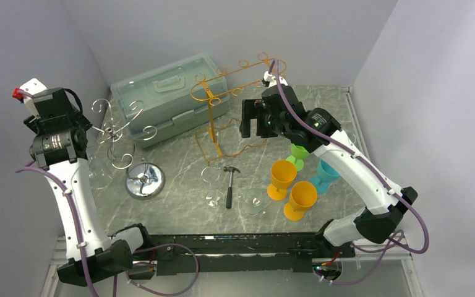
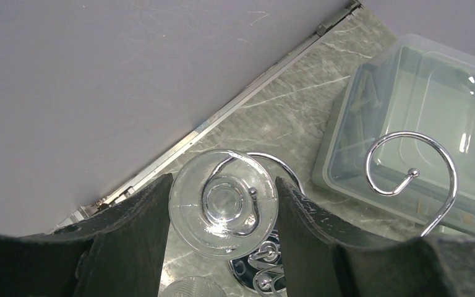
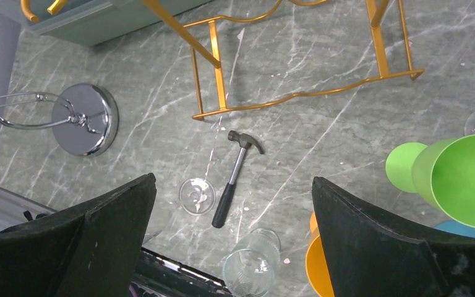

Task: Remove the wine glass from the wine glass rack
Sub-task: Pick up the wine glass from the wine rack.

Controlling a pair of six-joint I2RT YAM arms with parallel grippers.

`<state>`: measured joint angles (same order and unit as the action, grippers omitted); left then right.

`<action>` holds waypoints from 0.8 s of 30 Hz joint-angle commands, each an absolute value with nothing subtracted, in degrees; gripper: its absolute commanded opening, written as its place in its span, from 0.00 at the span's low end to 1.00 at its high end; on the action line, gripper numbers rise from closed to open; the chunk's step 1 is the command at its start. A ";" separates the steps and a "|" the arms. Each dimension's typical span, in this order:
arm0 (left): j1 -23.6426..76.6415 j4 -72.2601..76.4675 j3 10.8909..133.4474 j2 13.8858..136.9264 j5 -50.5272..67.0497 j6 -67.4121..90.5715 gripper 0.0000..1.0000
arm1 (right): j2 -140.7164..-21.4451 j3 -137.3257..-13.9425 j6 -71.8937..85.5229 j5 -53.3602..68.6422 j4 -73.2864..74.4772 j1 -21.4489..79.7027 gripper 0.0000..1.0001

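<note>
In the top external view, the chrome wine glass rack [image 1: 144,180] stood near the left edge of the marble table [image 1: 340,117], its curled hooks up beside the left arm [image 1: 74,185]. A pale green lidded box [image 1: 170,93] sat at the far edge, with a gold rack [image 1: 213,102] just in front of it. Toward the near edge a hammer [image 1: 230,185] lay between a clear stemmed glass [image 1: 211,176] and a tumbler [image 1: 252,202]. 2 orange goblets [image 1: 282,176], 1 green goblet [image 1: 298,153] and 1 blue goblet [image 1: 325,173] clustered toward the right edge. The right gripper [image 1: 252,120] hovered over the middle of the table.

In the left wrist view, the wine glass [image 2: 222,204] hung upside down on the chrome rack, its round foot resting in a spiral hook [image 2: 266,162]. The left gripper [image 2: 222,182] had its 2 fingers pressed against opposite sides of the foot's rim. A 2nd hook [image 2: 408,164] stood bare over the box.

In the right wrist view, the right gripper's fingers [image 3: 117,216] stood wide apart, holding nothing, high above the hammer, the stemmed glass and the tumbler
</note>
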<state>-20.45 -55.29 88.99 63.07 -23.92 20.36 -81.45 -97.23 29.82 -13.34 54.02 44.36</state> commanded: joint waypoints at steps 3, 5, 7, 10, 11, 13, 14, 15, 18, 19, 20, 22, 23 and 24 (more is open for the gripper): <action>-20.82 -50.27 91.85 63.13 -26.14 18.60 0.40 | -81.44 -99.87 29.88 -14.98 53.61 44.73 0.99; -20.80 -49.79 91.72 63.27 -26.13 18.32 0.39 | -81.56 -99.91 29.88 -15.03 53.61 44.66 0.99; -20.81 -49.30 91.67 63.37 -26.15 18.16 0.38 | -81.71 -100.04 29.97 -14.95 53.60 44.72 0.99; -20.78 -48.37 91.50 63.28 -26.02 17.85 0.38 | -81.86 -100.36 29.87 -15.09 53.70 44.78 0.99; -20.73 -48.16 91.54 63.37 -26.02 17.70 0.38 | -81.89 -100.39 29.88 -15.11 53.64 44.82 0.99; -20.83 -47.84 91.66 63.68 -26.10 17.52 0.37 | -81.96 -100.49 29.88 -15.18 53.61 44.82 0.99; -20.81 -47.64 91.67 63.83 -26.05 17.49 0.37 | -81.99 -100.55 29.88 -15.25 53.69 44.82 0.99; -20.81 -47.46 91.67 63.96 -25.99 17.41 0.36 | -82.00 -100.56 29.82 -15.29 53.70 44.82 0.99; -20.73 -47.03 91.61 64.28 -25.39 17.23 0.36 | -82.09 -100.58 29.77 -15.38 53.72 44.91 0.99; -20.75 -46.75 91.54 64.33 -25.15 17.16 0.37 | -82.07 -100.52 29.77 -15.46 53.70 44.87 0.99; -20.78 -46.50 91.50 64.38 -25.00 17.02 0.37 | -82.12 -100.50 29.77 -15.54 53.70 44.91 0.99; -20.77 -46.15 91.58 64.55 -24.72 16.81 0.37 | -82.14 -100.55 29.68 -15.62 53.70 44.89 0.99; -20.78 -45.92 91.66 64.64 -24.45 16.77 0.37 | -82.10 -100.55 29.64 -15.71 53.70 44.91 0.99; -20.78 -45.70 91.67 64.73 -24.25 16.63 0.37 | -82.16 -100.57 29.62 -15.73 53.70 44.94 0.99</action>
<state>-20.45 -52.62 89.06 64.69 -24.27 17.63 -82.17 -97.91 29.80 -14.20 54.02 44.69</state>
